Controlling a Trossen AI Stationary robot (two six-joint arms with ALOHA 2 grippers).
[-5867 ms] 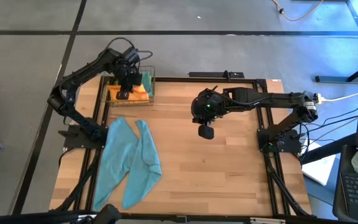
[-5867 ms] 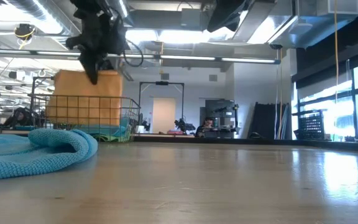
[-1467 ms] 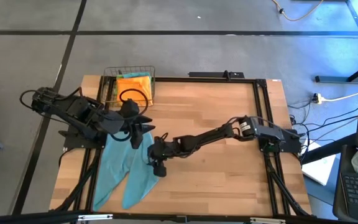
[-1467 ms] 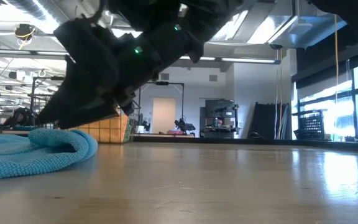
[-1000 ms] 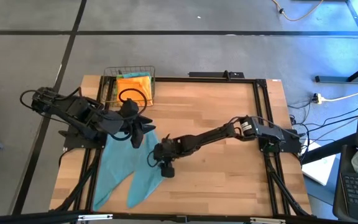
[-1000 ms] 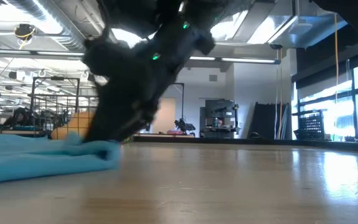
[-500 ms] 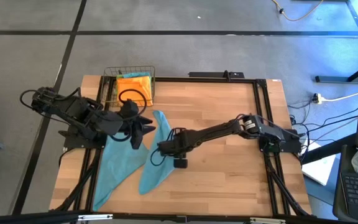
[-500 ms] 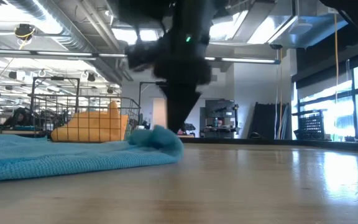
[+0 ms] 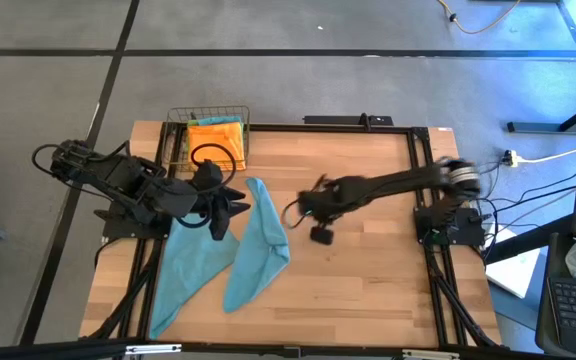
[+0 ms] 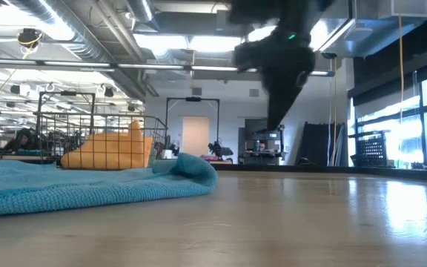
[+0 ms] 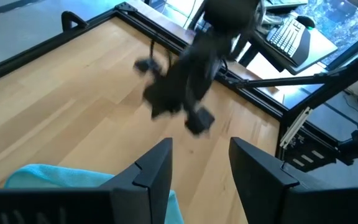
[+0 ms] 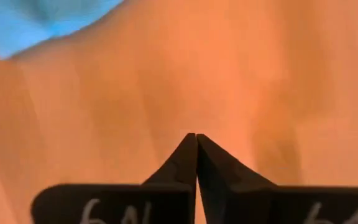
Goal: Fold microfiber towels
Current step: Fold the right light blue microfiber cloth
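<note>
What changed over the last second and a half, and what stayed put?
The right gripper dragged the teal towel's near flap toward the table's middle, stayed shut and pulled back to its own side. The left gripper, open high above the towel's edge, and the basket with the orange towel stayed.

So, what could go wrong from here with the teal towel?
The teal towel lies spread in a V, one flap bunched at its edge, so a fold may come out uneven. The right gripper is shut and empty above bare wood. The left gripper is open high above the towel's top and may snag it coming down.
</note>
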